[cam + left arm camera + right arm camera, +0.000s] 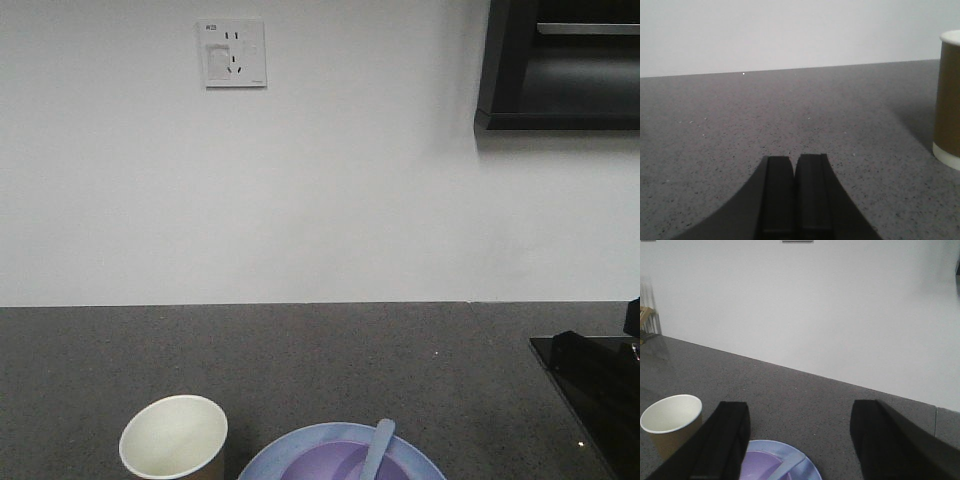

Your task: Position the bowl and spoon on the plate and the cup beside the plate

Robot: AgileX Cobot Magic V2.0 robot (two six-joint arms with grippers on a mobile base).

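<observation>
Right gripper (800,440) spread above plate (807,467) | left gripper (796,172) (closed) low

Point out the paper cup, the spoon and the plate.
paper cup (172,438): front-facing view, on the white inside wall.
spoon (378,447): front-facing view, on the handle sticking up out of the bowl.
plate (300,445): front-facing view, on the light-blue rim, left of the bowl.

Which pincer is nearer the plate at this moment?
Right. The right pincer hangs open just above the plate, which holds the bowl. The left pincer is shut, low over bare counter, with only the cup in its view.
</observation>
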